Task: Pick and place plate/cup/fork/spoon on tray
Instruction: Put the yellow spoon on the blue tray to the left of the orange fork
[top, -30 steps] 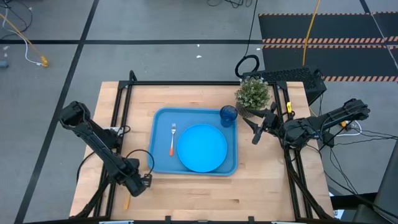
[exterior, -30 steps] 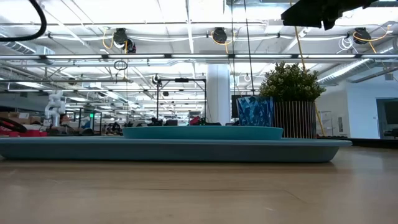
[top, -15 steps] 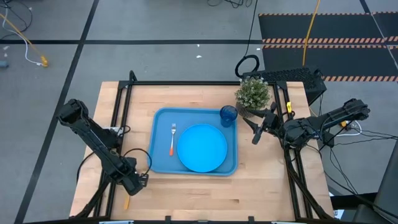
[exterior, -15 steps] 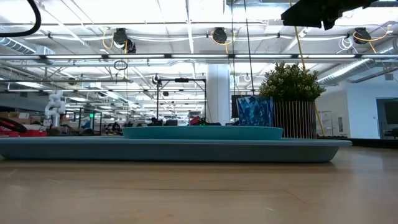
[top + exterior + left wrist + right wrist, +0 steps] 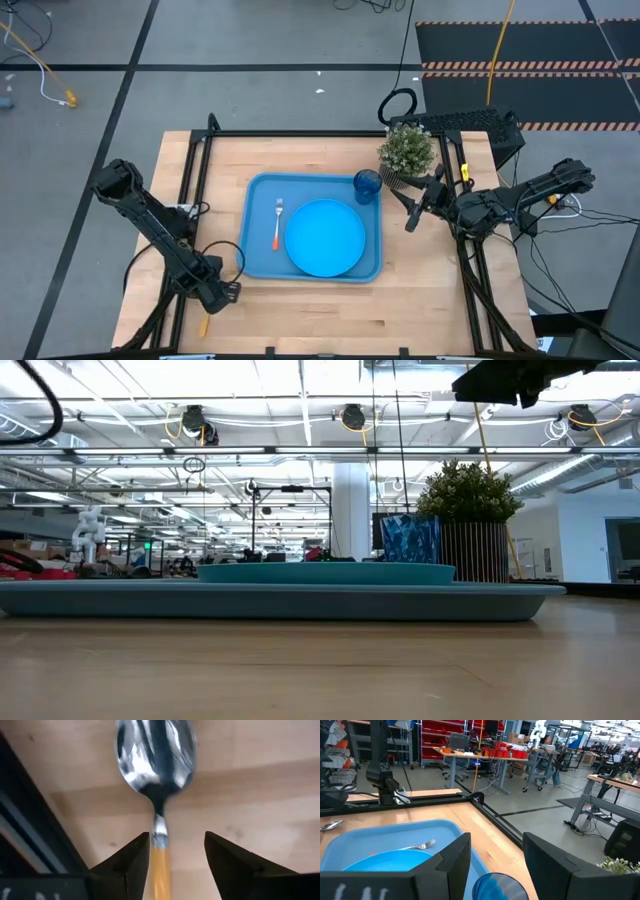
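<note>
The tray (image 5: 258, 195) sits mid-table and holds the plate (image 5: 325, 237) on its right half, the fork (image 5: 277, 224) lying just left of the plate, and the cup (image 5: 367, 185) standing in the far right corner. The spoon (image 5: 155, 755) lies on the bare wood off the tray's near left corner, its orange handle running between the spread fingers of the left gripper (image 5: 176, 851), which is lowered over it without clamping. The right gripper (image 5: 410, 212) hovers open just right of the tray, near the cup and a potted plant (image 5: 406, 149).
</note>
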`<action>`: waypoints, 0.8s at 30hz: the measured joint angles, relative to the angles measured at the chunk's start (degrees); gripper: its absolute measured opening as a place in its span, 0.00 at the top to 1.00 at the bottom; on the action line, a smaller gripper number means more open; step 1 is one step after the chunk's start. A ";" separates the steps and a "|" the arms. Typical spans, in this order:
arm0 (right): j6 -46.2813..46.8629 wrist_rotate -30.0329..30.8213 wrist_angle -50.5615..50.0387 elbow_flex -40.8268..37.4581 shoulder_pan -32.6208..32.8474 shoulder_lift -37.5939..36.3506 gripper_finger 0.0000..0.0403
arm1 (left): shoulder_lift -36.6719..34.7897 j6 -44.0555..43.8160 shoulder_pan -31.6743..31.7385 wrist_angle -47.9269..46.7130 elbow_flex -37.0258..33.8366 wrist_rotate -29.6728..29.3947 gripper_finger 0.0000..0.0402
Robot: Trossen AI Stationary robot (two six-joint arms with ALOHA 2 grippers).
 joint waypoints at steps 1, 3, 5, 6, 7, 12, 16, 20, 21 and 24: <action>0.00 0.00 -0.02 0.00 0.01 0.00 0.57 | 0.00 -0.28 -0.17 0.81 -0.82 -0.10 0.53; 0.01 -0.02 -0.02 0.00 0.01 0.00 0.57 | 0.00 -0.77 -0.29 1.60 -2.04 -0.20 0.55; 0.02 0.00 -0.06 0.00 0.01 0.00 0.57 | 0.00 -0.87 -0.63 2.60 -2.99 -0.36 0.56; 0.02 -0.02 -0.22 0.00 0.01 0.00 0.57 | -0.02 -0.96 -0.78 3.56 -3.61 -0.45 0.57; 0.02 -0.01 -0.41 0.00 0.01 0.00 0.57 | -0.02 -1.16 -0.85 4.79 -4.28 -0.45 0.58; 0.04 0.00 -0.73 0.00 0.00 0.00 0.57 | -0.26 -2.38 -1.05 9.01 -6.78 -0.10 0.60; 0.04 0.00 -0.87 0.00 0.02 0.00 0.57 | -0.24 -2.65 -1.08 8.16 -7.11 -0.05 0.61; 0.04 0.00 -0.87 0.00 0.00 0.00 0.57 | -0.18 -2.61 -1.10 8.32 -7.15 0.11 0.68; 0.04 0.00 -0.87 0.00 0.02 0.00 0.57 | -0.15 -2.63 -1.12 8.33 -7.15 0.13 0.72; 0.04 0.00 -0.88 0.00 0.00 0.00 0.57 | -0.13 -2.68 -1.17 8.24 -7.17 0.12 0.83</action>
